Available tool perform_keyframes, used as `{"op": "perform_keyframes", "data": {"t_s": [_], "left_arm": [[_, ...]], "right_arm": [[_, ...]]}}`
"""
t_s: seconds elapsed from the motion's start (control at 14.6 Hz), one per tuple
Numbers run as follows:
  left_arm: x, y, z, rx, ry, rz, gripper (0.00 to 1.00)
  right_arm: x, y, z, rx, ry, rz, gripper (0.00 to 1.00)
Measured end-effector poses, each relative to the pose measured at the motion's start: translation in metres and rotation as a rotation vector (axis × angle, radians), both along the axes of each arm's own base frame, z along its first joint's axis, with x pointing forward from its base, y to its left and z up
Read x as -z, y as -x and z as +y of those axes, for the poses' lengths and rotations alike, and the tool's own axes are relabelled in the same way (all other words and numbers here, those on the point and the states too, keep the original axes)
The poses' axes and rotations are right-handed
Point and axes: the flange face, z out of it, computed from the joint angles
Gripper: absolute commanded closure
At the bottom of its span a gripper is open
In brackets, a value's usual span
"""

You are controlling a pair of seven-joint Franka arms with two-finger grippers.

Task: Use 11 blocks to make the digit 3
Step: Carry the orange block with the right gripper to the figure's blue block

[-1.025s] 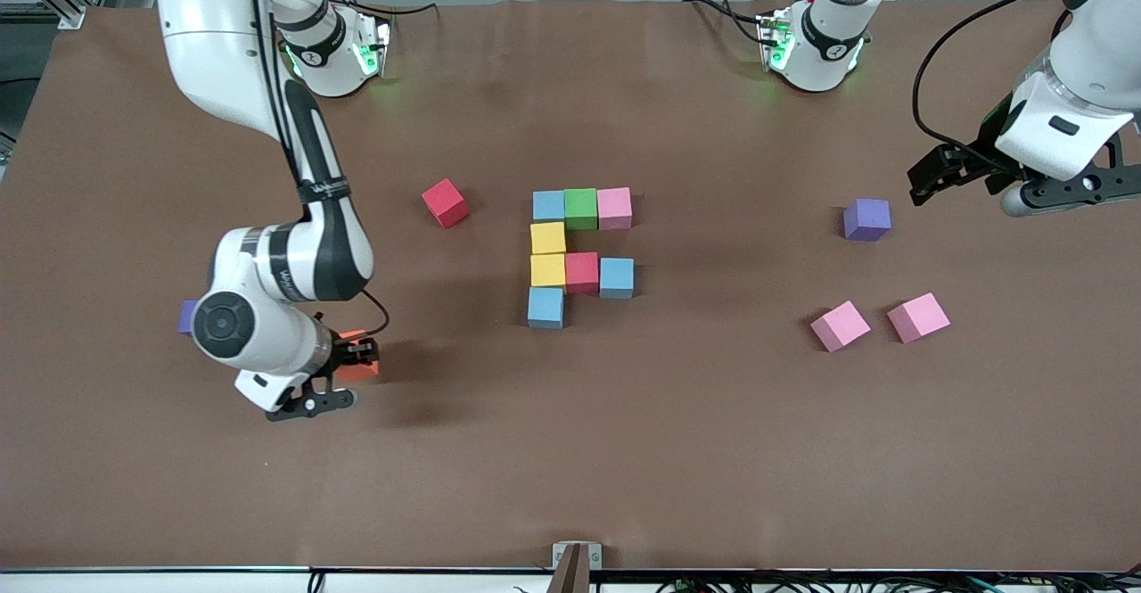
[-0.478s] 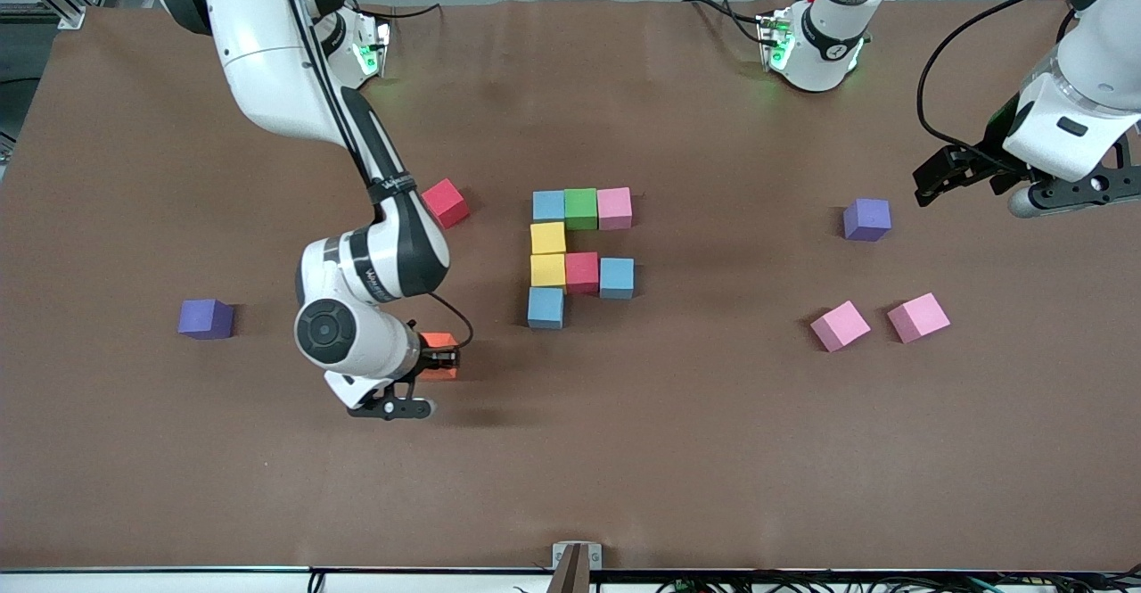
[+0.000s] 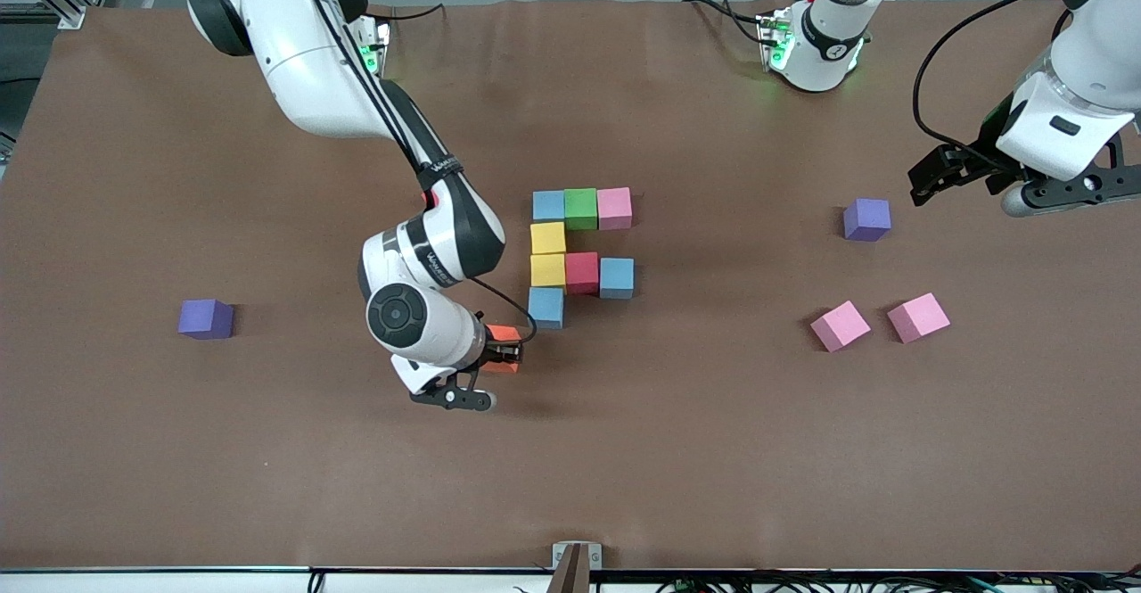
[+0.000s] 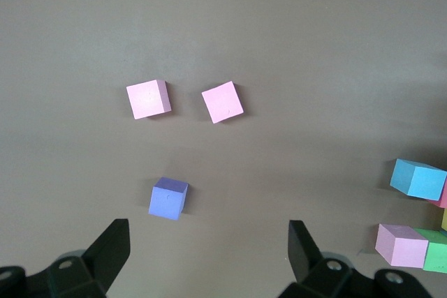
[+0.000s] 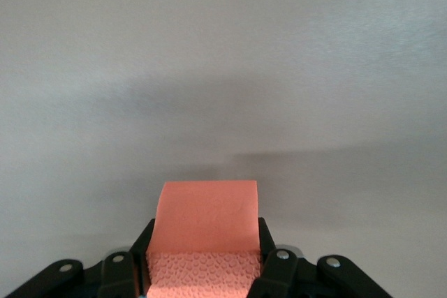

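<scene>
A small matte orange cube (image 3: 505, 334) is clamped in the right gripper (image 3: 504, 354), over bare table at seven o'clock from the unfinished block figure (image 3: 581, 254) (eight touching cubes). The left gripper (image 3: 945, 174) waits, fingers spread wide, over the table's left-arm end.

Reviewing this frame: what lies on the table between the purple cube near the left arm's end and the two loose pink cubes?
Nothing: in the left wrist view, bare brown table separates the purple cube from the two pink cubes.
</scene>
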Motion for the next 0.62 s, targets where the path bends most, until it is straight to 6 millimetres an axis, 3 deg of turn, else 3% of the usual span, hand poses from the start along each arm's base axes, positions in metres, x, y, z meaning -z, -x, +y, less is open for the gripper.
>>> {"op": "perform_keyframes", "data": {"t_s": [0.07, 0.62], "left_arm": [[0.000, 0.000, 0.000, 0.000, 0.000, 0.000, 0.00], [0.000, 0.000, 0.000, 0.000, 0.000, 0.000, 0.00]], "right_arm": [[0.002, 0.000, 0.004, 0.009, -0.006, -0.004, 0.70], [0.016, 0.013, 0.036, 0.033, -0.022, -0.025, 0.69]]}}
